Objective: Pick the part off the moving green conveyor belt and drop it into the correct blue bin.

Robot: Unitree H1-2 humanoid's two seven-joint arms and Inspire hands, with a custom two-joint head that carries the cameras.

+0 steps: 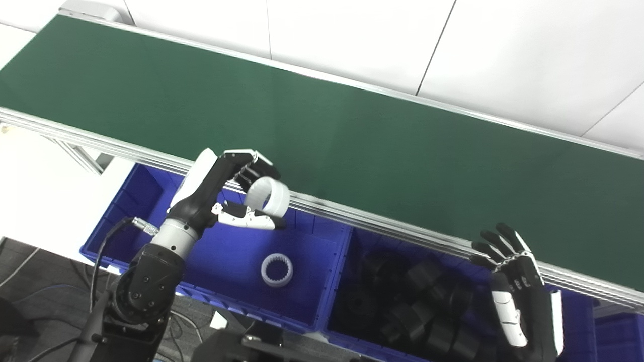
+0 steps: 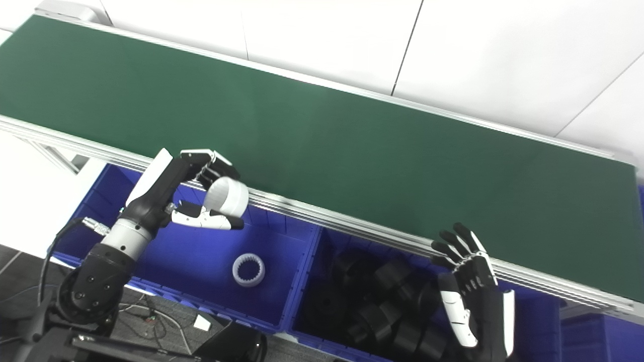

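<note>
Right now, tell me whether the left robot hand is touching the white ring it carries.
Touching: the left eye view shows the left robot hand pinching the white ring.

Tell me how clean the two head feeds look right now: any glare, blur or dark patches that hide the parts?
Left eye view: the white ring in the left hand is sharp, with no glare on the green belt. Right eye view: the black parts in the right-side blue bin merge into a dark mass with hard-to-separate outlines; the right hand is slightly soft. The toothed white ring shows crisply on the left-side bin floor.
</note>
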